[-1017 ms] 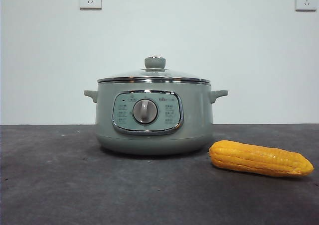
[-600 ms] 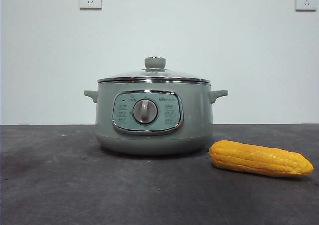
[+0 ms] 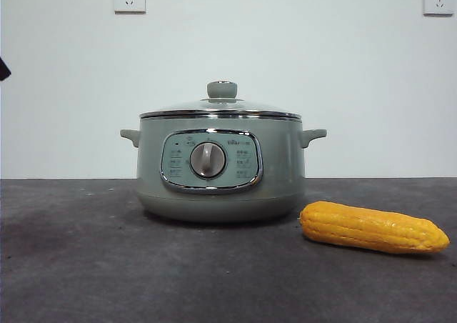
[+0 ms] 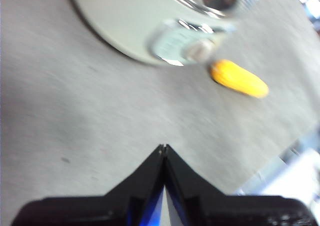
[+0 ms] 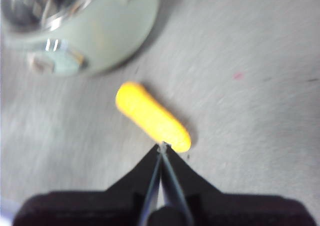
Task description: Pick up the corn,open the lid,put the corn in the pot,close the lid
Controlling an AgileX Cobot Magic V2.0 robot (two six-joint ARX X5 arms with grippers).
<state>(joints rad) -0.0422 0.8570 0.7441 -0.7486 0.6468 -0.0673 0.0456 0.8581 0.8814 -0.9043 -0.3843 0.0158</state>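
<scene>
Corn (image 5: 152,117) just beyond right gripper (image 5: 162,146) fingers (pressed together), apart.

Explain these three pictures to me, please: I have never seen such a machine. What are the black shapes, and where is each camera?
This is a robot with two arms at a table. One camera looks level across the dark table: there stands a green pot with its glass lid on, and a corn lies beside it. The other two cameras sit on the wrists, looking down. The black shapes are the grippers: the left gripper is shut and far from the things; the right gripper, also shut, hangs near the corn's end. Neither holds anything.
</scene>
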